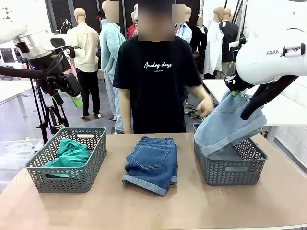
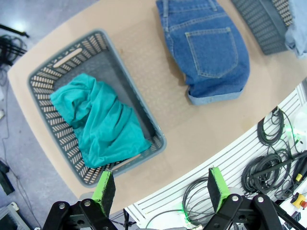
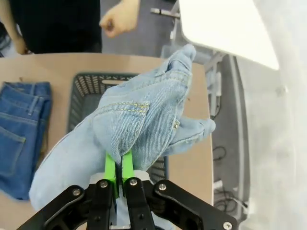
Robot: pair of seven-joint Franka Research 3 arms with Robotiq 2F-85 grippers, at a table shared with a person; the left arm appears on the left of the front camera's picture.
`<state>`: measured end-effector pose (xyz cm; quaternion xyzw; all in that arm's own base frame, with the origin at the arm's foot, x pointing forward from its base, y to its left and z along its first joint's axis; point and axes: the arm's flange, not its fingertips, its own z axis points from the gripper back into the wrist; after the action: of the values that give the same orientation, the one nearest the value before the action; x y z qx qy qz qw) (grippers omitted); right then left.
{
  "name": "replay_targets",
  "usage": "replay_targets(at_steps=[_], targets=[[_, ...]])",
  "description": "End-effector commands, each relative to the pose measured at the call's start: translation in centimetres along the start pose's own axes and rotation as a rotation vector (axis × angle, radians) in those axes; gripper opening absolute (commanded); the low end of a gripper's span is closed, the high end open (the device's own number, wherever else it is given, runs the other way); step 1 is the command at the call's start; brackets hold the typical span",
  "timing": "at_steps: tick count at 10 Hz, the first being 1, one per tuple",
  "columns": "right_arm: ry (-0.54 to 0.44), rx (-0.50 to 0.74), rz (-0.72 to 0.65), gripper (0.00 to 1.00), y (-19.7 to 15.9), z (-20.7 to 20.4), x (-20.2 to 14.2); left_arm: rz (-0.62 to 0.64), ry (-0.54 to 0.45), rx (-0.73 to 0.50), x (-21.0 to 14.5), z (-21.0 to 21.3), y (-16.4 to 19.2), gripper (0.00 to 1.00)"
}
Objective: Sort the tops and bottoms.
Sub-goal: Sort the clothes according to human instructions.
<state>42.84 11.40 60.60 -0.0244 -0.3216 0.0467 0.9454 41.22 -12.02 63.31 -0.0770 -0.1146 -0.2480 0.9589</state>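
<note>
Pinching a fold of the pale shorts [image 3: 139,120], the right gripper [image 3: 119,163] was clamped tight on the denim, which hung over the right basket [image 1: 235,170] with its lower end reaching the basket's rim. The left gripper [image 2: 160,173] stood wide open and empty above the left basket [image 2: 144,112], where the teal shirt [image 2: 98,122] lay. The dark shorts [image 1: 151,163] lay folded on the table [image 1: 144,206] between the baskets.
</note>
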Motion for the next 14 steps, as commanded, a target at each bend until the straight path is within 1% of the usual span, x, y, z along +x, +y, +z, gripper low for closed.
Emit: replay_targets(at_steps=[1,3,4,6,7,8,9,12,14], targets=[[-0.027,0.0,0.027,0.0,-0.2,1.1,0.8,0.012,-0.007,0.001,0.0,0.1,0.0,1.0],[-0.027,0.0,0.027,0.0,-0.2,1.1,0.8,0.012,-0.007,0.001,0.0,0.1,0.0,1.0],[-0.011,0.002,0.007,0.0,-0.1,0.5,0.3,0.012,-0.007,0.001,0.0,0.1,0.0,1.0],[0.034,0.047,-0.069,0.0,-3.0,-4.3,2.3,0.012,-0.007,0.001,0.0,0.1,0.0,1.0],[0.081,0.078,-0.128,0.0,-4.3,-6.8,2.6,0.012,-0.007,0.001,0.0,0.1,0.0,1.0],[0.133,0.084,-0.156,0.0,-5.1,-9.0,2.4,0.012,-0.007,0.001,0.0,0.1,0.0,1.0],[0.185,0.106,-0.161,0.0,-4.7,-11.1,1.8,0.012,-0.007,0.001,0.0,0.1,0.0,1.0],[0.346,0.222,-0.153,0.0,-2.2,-16.4,-0.6,0.012,-0.007,0.001,0.0,0.1,0.0,1.0],[0.417,0.263,-0.139,0.0,-0.9,-18.9,-1.7,0.012,-0.007,0.001,0.0,0.1,0.0,1.0]])
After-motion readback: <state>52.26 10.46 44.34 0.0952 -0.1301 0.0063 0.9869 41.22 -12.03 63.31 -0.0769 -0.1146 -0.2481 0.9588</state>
